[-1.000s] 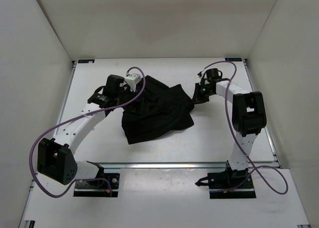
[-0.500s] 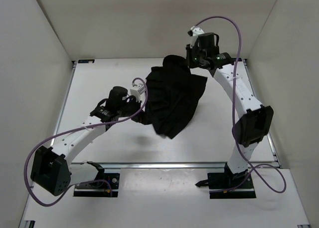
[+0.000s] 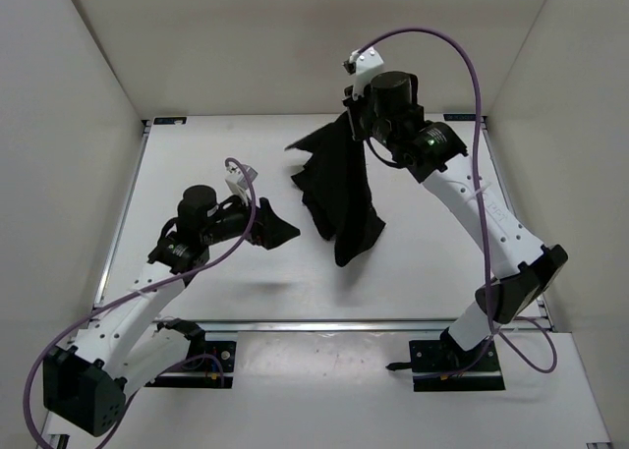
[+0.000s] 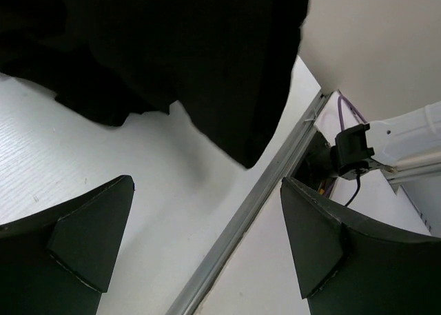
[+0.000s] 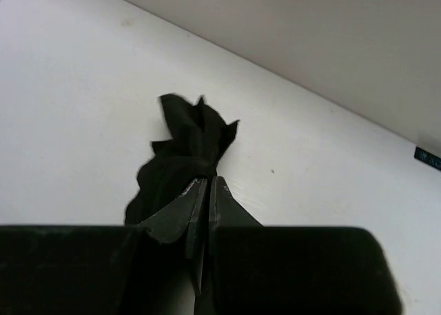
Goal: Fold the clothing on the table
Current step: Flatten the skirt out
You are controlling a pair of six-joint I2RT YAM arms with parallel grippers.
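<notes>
My right gripper [image 3: 354,127] was pinched shut on top bunch of clothing [image 3: 339,189], arm raised high over far side of table [image 3: 187,164]. Cloth hung down from it, long axis vertical, lower hem near tabletop, contact unclear. My left gripper [image 3: 276,232] was wide apart, empty, well above table, just left of hem, pointed at it. Likely nearer arm for free edge.

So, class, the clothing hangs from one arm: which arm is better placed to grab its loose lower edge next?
Probably left. The left jaws stand open and empty beside the hanging clothing; the right jaws are shut on its top.
</notes>
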